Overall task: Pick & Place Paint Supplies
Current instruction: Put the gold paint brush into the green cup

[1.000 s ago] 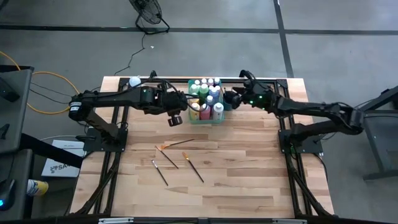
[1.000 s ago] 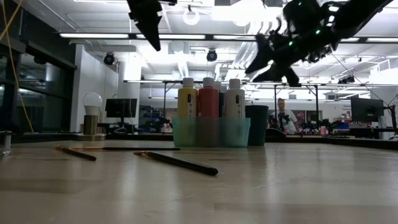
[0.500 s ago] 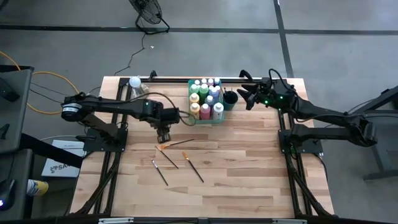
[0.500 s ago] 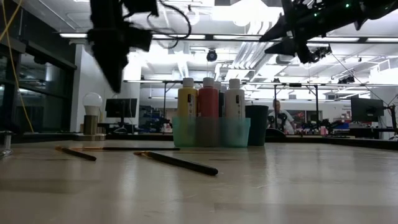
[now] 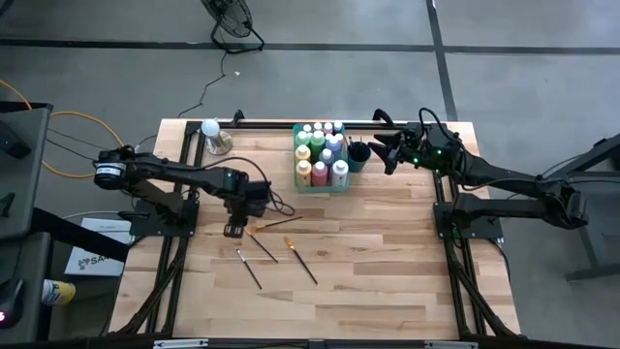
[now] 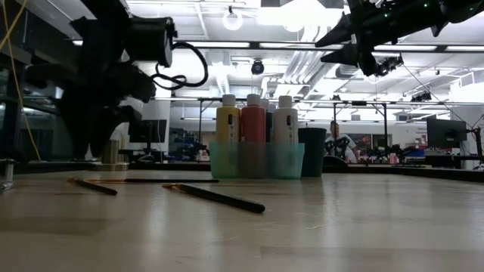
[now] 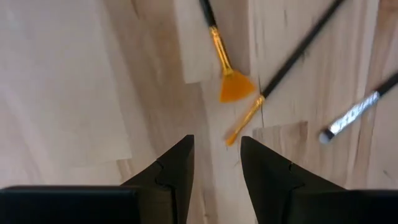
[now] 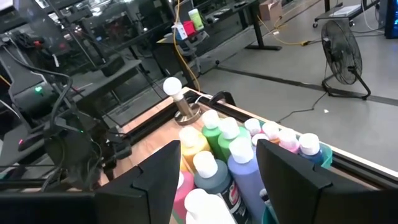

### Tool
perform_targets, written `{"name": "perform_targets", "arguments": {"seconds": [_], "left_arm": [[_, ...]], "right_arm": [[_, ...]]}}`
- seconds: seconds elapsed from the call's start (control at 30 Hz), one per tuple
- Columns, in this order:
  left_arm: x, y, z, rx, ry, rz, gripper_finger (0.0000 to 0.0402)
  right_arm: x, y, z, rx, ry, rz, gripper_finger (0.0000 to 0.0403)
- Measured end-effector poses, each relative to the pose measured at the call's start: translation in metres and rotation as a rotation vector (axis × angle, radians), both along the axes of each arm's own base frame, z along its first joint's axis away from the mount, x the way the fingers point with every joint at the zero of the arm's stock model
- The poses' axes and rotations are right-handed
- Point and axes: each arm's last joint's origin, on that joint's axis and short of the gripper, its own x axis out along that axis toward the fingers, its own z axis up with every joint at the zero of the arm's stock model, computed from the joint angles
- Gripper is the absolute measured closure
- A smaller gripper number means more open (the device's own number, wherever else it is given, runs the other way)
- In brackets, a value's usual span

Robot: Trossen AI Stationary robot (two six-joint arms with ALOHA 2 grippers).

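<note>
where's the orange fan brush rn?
High view: the orange fan brush lies mid-table, just right of the left tool, below the bottle tray.

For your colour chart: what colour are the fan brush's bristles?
Orange; the fan brush shows best in the left wrist view.

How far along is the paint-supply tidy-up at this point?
Looks done: the white-capped paint bottles stand packed in the teal plastic tray. In hand: nothing; the left hand hangs open over the tips of the thin paintbrushes, and the right hand waits open beside the dark cup. Left: all four brushes lie loose on the wooden table.
</note>
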Motion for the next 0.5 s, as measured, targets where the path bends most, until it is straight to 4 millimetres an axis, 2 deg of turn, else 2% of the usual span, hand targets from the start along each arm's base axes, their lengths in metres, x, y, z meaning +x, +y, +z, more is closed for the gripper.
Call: {"name": "perform_targets", "arguments": {"seconds": [0.27, 0.5], "left_arm": [[-0.005, -0.002, -0.012, -0.012, -0.03, -0.217, 0.0275], [-0.003, -0.001, -0.018, 0.004, -0.069, -0.291, 0.0275]], "right_arm": [[0.0, 0.0, 0.0, 0.001, 0.002, 0.0, 0.0198], [0.0, 0.0, 0.0, 0.001, 0.002, 0.001, 0.0198]]}}
